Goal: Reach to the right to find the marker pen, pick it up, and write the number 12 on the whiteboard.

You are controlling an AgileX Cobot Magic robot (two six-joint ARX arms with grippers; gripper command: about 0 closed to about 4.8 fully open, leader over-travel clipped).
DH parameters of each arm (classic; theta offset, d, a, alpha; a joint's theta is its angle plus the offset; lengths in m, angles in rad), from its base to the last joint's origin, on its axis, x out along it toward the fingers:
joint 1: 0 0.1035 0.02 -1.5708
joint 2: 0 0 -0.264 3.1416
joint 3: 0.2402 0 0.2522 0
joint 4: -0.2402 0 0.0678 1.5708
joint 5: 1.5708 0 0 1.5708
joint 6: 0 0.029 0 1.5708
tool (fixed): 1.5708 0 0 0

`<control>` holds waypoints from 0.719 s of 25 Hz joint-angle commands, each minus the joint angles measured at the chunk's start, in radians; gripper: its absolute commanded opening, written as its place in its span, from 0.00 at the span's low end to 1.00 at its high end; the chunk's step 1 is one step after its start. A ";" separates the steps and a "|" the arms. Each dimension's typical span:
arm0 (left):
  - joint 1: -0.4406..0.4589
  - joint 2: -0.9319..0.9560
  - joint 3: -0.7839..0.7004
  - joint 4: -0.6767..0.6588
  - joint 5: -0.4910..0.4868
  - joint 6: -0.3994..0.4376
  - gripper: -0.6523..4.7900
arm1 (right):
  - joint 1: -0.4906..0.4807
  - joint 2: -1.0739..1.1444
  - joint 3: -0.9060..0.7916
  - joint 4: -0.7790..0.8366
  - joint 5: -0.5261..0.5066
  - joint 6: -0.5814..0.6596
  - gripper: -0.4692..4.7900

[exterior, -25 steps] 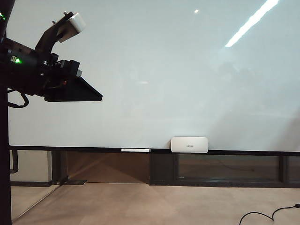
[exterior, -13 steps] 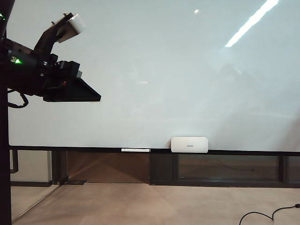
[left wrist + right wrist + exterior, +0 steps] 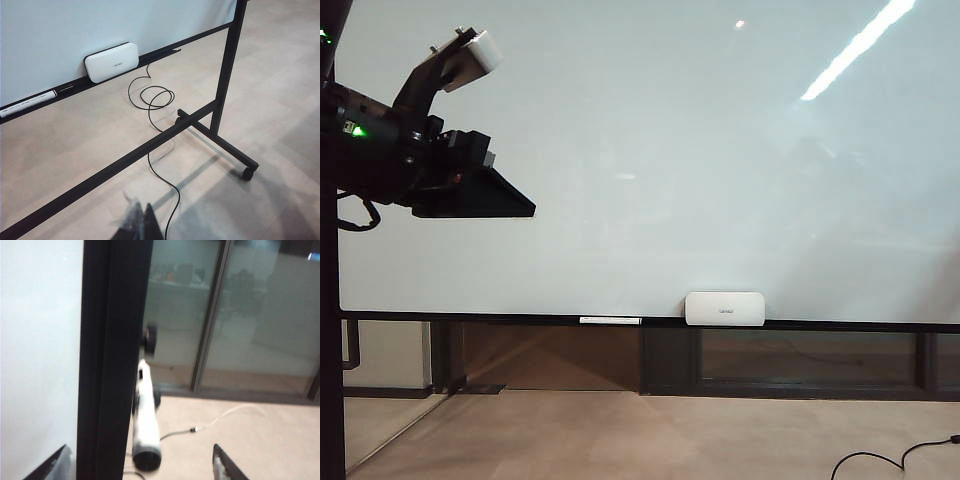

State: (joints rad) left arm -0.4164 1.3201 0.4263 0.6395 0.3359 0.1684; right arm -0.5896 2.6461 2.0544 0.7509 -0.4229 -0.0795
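In the right wrist view the marker pen [image 3: 145,425] stands lengthwise away from the camera, its dark round end [image 3: 147,459] nearest the lens and its barrel running off toward the glass doors [image 3: 240,315] beyond. It sits just beside the dark frame [image 3: 112,355] of the whiteboard [image 3: 40,340]. The picture is soft, so its lettering cannot be read and what supports it is unclear. The right gripper [image 3: 142,465] has its fingers spread wide, only their tips [image 3: 227,465] showing at the picture's edge, one to each side of the pen; they appear clear of it, gripping nothing.

The left gripper [image 3: 139,225] is cut off at the edge of its view; its blurred fingers lie close together, though whether they quite meet I cannot tell. Below it are a coiled black cable [image 3: 152,100] and the stand's wheeled foot [image 3: 245,170]. On the board's ledge rest a small white box [image 3: 112,61] and a thin white stick [image 3: 27,102]. In the exterior view the left arm [image 3: 420,150] hangs at the board's left, and the right arm is out of sight.
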 commanded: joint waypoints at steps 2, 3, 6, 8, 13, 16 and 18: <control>0.000 -0.003 0.003 -0.002 -0.001 0.008 0.11 | 0.000 0.023 0.004 0.019 0.002 0.005 0.76; 0.000 -0.003 0.003 -0.003 -0.001 0.008 0.11 | 0.000 0.024 0.004 0.023 0.002 0.008 0.76; 0.000 -0.003 0.003 -0.010 -0.001 0.008 0.11 | -0.002 0.033 0.006 0.039 0.000 0.023 0.72; 0.000 -0.003 0.003 -0.011 -0.001 0.008 0.11 | -0.003 0.043 0.027 0.039 -0.005 0.037 0.72; 0.000 -0.003 0.003 -0.014 -0.001 0.008 0.11 | -0.005 0.069 0.127 -0.024 -0.031 0.102 0.72; 0.000 -0.003 0.003 -0.018 -0.001 0.008 0.11 | -0.005 0.070 0.143 -0.039 -0.033 0.103 0.72; 0.000 -0.003 0.003 -0.018 -0.001 0.008 0.11 | -0.005 0.070 0.151 -0.039 -0.048 0.107 0.72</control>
State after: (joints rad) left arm -0.4164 1.3201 0.4263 0.6182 0.3359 0.1684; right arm -0.5926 2.7220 2.1967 0.7067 -0.4530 0.0189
